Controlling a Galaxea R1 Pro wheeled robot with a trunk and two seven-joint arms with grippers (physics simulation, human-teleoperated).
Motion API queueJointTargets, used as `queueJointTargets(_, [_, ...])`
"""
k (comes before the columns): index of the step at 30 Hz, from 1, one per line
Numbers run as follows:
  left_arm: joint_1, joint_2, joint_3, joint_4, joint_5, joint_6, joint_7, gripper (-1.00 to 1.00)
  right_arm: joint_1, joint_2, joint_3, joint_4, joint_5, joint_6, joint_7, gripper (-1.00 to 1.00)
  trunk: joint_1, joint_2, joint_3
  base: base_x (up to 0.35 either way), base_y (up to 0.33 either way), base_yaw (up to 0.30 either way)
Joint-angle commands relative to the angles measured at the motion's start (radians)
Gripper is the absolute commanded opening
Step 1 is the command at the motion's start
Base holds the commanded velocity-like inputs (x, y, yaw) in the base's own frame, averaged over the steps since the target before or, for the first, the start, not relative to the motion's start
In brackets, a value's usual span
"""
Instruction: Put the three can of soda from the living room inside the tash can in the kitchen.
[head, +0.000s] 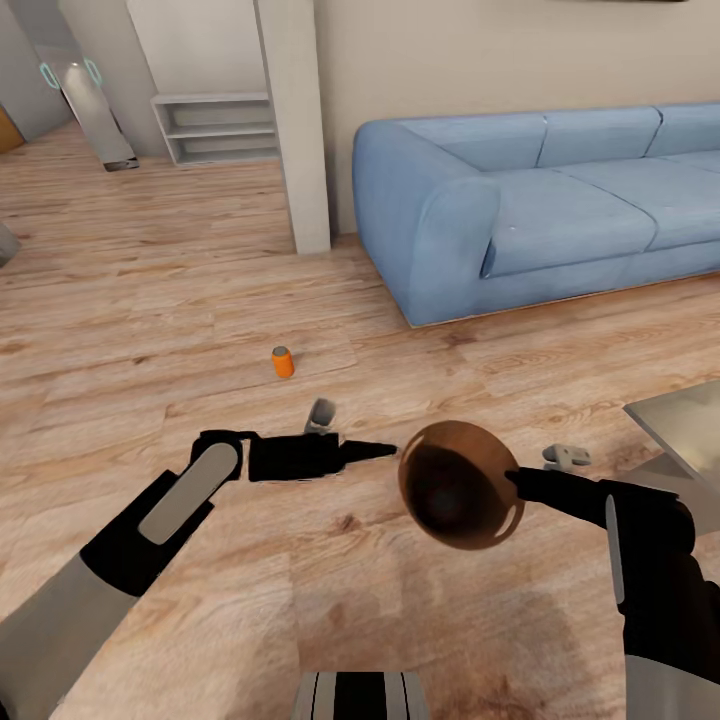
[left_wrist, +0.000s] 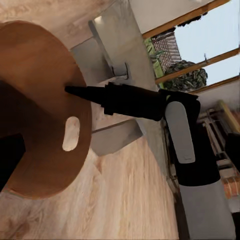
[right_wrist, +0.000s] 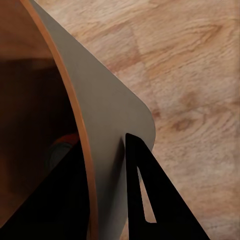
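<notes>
Spanning the background of the head view, a light-blue sofa (head: 545, 200) stands on the pale wood floor (head: 150, 300) of the living room, serving here as the landmark. A pale square pillar (head: 297, 120) rises just beside the sofa's near arm, and a low white shelf unit (head: 217, 127) sits against the wall beyond the pillar. A grey table corner (head: 680, 425) shows in front of the sofa, at the picture's edge.

Nearer the camera than the sofa, the coppery brown trash can (head: 460, 485) hangs above the floor, tilted so that its glossy dark inside faces the camera. The right gripper (head: 520, 482) pinches the can's rim: in the right wrist view one finger (right_wrist: 150, 200) lies outside the grey wall (right_wrist: 107, 130) and the other lies inside it. An orange-red object (right_wrist: 67, 142) lies deep inside the can; what it is cannot be told.

The left gripper (head: 375, 451) points its black fingertip toward the can's outer side, close beside it; whether its fingers are spread or pressed together cannot be told. In the left wrist view the can's brown inside (left_wrist: 45, 100) shows an oval slot, with the right arm (left_wrist: 180, 130) reaching to its rim.

One orange can of soda (head: 283, 361) stands upright on the floor, well apart from the sofa and beyond the left gripper.
</notes>
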Motion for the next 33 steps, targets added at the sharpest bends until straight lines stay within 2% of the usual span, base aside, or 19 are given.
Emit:
queueJointTargets(1, [0.000,0.043,-0.001,0.000,0.003,-0.035,-0.040,1.00,0.000,0.000,0.000,0.000,-0.027,0.008,0.004,-1.00,0.000,0.000,0.000,0.000,0.000,0.000])
queueJointTargets(2, [0.000,0.077,-0.002,0.000,0.005,-0.064,-0.067,1.00,0.000,0.001,0.000,0.000,-0.028,0.008,0.005,-1.00,0.000,0.000,0.000,0.000,0.000,0.000])
queueJointTargets(4, [0.000,0.110,-0.003,0.002,0.005,-0.091,-0.089,1.00,0.000,0.003,0.000,0.000,-0.028,0.008,0.005,-1.00,0.000,0.000,0.000,0.000,0.000,0.000])
queueJointTargets(7, [0.000,0.133,-0.004,0.005,0.000,-0.110,-0.102,1.00,0.000,0.002,-0.003,0.000,-0.028,0.008,0.005,-1.00,0.000,0.000,0.000,0.000,0.000,0.000])
queueJointTargets(11, [0.000,0.138,-0.024,0.005,-0.033,-0.143,-0.104,1.00,0.000,0.002,-0.006,0.000,-0.029,0.009,0.005,-1.00,0.000,0.000,0.000,0.000,0.000,0.000])
queueJointTargets(13, [0.000,0.139,-0.055,0.006,-0.065,-0.184,-0.103,1.00,0.000,0.004,-0.007,0.000,-0.029,0.009,0.005,-1.00,0.000,0.000,0.000,0.000,0.000,0.000])
queueJointTargets(18, [0.000,0.143,-0.126,0.005,-0.099,-0.285,-0.104,1.00,0.000,0.007,-0.008,0.000,-0.029,0.007,0.005,-1.00,0.000,0.000,0.000,0.000,0.000,0.000])
queueJointTargets(23, [0.000,0.139,-0.153,0.003,-0.101,-0.328,-0.104,1.00,0.000,0.009,-0.009,0.000,-0.029,0.008,0.004,-1.00,0.000,0.000,0.000,0.000,0.000,0.000])
queueJointTargets(33, [0.000,0.136,-0.161,0.005,-0.094,-0.338,-0.104,1.00,0.000,0.006,-0.009,0.000,-0.028,0.010,0.004,-1.00,0.000,0.000,0.000,0.000,0.000,0.000])
